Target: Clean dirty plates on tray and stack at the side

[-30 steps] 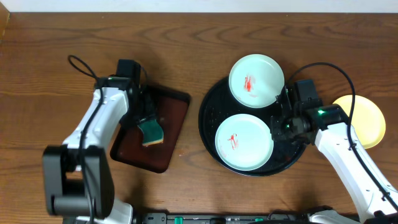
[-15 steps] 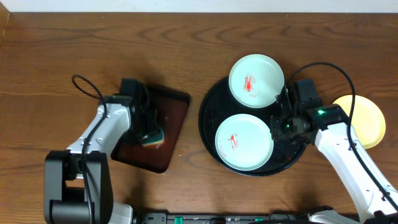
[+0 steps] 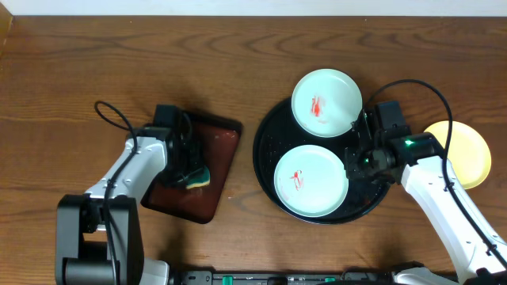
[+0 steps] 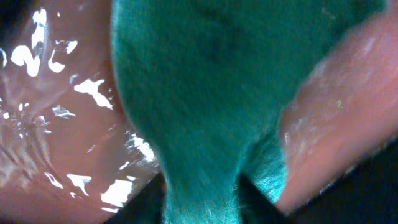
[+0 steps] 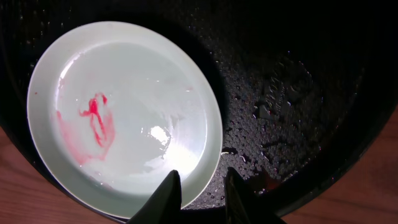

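Observation:
Two pale mint plates with red smears lie on the round black tray (image 3: 265, 150): one at the back (image 3: 326, 99), one at the front (image 3: 310, 180). The pale yellow plate (image 3: 463, 150) lies on the bare wood at the right. My right gripper (image 3: 352, 162) hovers over the right rim of the front plate (image 5: 124, 112), its fingers (image 5: 200, 180) part open above the wet tray (image 5: 298, 93). My left gripper (image 3: 188, 170) is shut on a teal-green sponge (image 3: 196, 176) low over the maroon tray. The sponge (image 4: 205, 93) fills the left wrist view between the fingers (image 4: 202, 199).
The rectangular dark maroon tray (image 3: 214, 150) lies left of the black tray; its wet surface (image 4: 56, 124) shows in the left wrist view. Black cables loop from both arms. Brown wood tabletop (image 3: 95, 47) spreads at the back and far left.
My left arm has drawn in and lowered the sponge onto the maroon tray. The right arm and the plates have not moved.

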`<control>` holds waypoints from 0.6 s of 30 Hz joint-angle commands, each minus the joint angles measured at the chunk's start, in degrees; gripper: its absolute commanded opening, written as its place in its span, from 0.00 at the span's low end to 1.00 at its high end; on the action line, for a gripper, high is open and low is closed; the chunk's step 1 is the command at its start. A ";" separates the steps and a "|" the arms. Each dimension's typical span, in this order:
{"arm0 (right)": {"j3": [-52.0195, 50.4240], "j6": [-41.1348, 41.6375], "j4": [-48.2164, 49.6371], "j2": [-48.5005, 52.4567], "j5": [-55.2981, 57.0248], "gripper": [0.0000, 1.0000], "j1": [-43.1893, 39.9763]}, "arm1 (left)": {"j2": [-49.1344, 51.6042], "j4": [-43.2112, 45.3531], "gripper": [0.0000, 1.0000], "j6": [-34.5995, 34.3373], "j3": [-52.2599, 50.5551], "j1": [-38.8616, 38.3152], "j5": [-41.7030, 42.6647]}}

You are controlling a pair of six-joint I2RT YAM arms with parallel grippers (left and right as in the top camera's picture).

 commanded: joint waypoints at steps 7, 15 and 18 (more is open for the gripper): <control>0.17 -0.15 -0.20 -0.02 -0.02 0.22 0.42 | -2.03 -5.84 0.54 3.67 9.86 0.24 -1.57; 0.17 -0.13 -0.20 -0.02 -0.04 0.23 0.42 | 0.44 -2.49 0.54 3.65 5.46 0.17 -10.73; 0.17 -0.13 -0.22 -0.02 -0.04 0.22 0.42 | 2.03 -0.28 0.43 3.65 3.89 0.17 -10.71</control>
